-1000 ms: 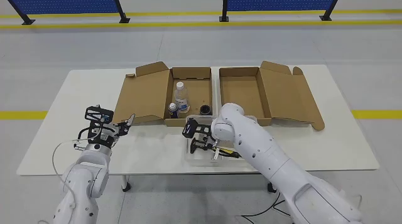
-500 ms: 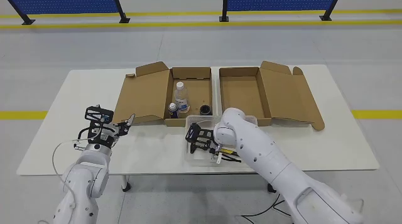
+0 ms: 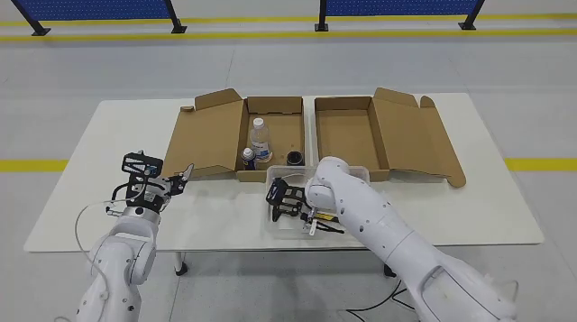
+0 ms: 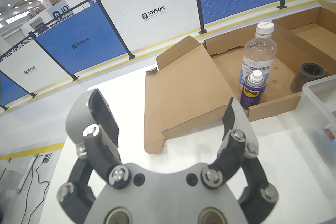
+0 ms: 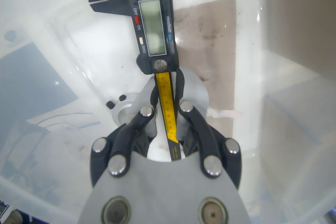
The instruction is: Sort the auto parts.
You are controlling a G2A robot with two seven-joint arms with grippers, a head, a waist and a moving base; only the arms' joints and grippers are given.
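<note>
The caliper (image 5: 153,25) lies with its yellow bar between the closing fingers of the right gripper (image 5: 166,89), inside the clear plastic bin (image 4: 315,84). A silver metal part (image 5: 123,107) is seen on the bin's floor just beside the gripper. The bin is set near the middle of the front edge of the table (image 3: 225,214), just in front of two open cardboard boxes. In the left box (image 4: 183,93) a clear bottle (image 4: 258,57), a spray can (image 4: 253,91) and a dark cylinder (image 4: 311,76) are kept upright; the right box (image 3: 347,137) is placed beside it. The left gripper (image 4: 168,114) is held wide open above the table's left end.
</note>
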